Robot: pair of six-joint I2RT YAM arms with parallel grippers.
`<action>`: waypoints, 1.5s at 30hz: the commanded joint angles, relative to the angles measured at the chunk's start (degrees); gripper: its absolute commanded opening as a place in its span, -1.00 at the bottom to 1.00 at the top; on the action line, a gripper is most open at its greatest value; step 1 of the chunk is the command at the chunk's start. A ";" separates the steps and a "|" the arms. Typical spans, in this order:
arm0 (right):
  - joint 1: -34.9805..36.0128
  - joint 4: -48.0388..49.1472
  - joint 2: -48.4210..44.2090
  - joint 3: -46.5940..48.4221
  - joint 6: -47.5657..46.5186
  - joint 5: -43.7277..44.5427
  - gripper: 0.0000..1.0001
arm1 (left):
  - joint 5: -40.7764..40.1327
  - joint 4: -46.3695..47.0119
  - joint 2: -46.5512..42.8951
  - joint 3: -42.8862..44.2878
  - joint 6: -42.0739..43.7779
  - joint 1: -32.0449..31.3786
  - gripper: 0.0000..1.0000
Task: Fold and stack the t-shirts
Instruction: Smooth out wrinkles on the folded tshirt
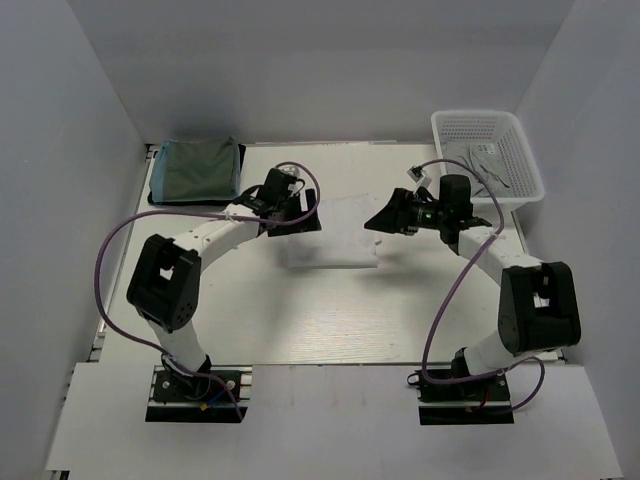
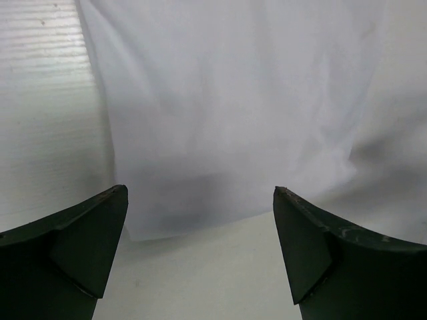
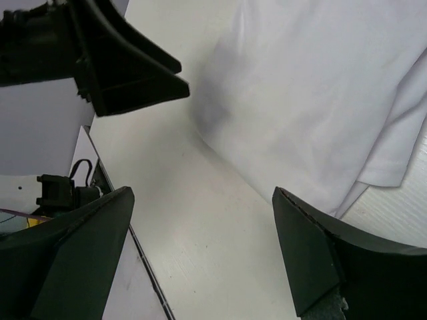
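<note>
A folded white t-shirt (image 1: 332, 234) lies flat in the middle of the table, between my two arms. My left gripper (image 1: 300, 215) hovers at its left edge, jaws open and empty; in the left wrist view the white t-shirt (image 2: 227, 113) fills the space ahead of the left gripper (image 2: 200, 193). At the shirt's right edge my right gripper (image 1: 385, 218) stands open with nothing in it; its wrist view has the white t-shirt (image 3: 313, 93) at upper right of the right gripper (image 3: 203, 193). A folded teal-green t-shirt (image 1: 197, 170) lies at the back left corner.
A white lattice basket (image 1: 487, 158) with a little pale cloth inside stands at the back right. White walls close the table in on the left, back and right. Purple cables loop from both arms. In the right wrist view the left gripper (image 3: 127, 67) shows at upper left.
</note>
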 commanded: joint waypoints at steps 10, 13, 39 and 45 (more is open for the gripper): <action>0.11 -9.88 -7.98 -0.64 -5.50 0.16 0.81 | -7.49 -6.90 11.39 10.51 -1.51 1.04 1.00; 0.02 -12.35 -8.16 0.40 -6.38 0.68 0.81 | -9.33 -6.90 15.50 11.82 -1.51 1.04 1.00; -0.42 -15.26 -9.92 -0.03 -7.88 5.25 0.81 | -21.26 -16.13 25.64 20.62 1.72 -1.16 -1.00; -0.51 -15.96 -10.10 -0.29 -8.93 8.42 0.81 | -33.85 -12.28 17.21 23.44 14.19 -0.46 -1.00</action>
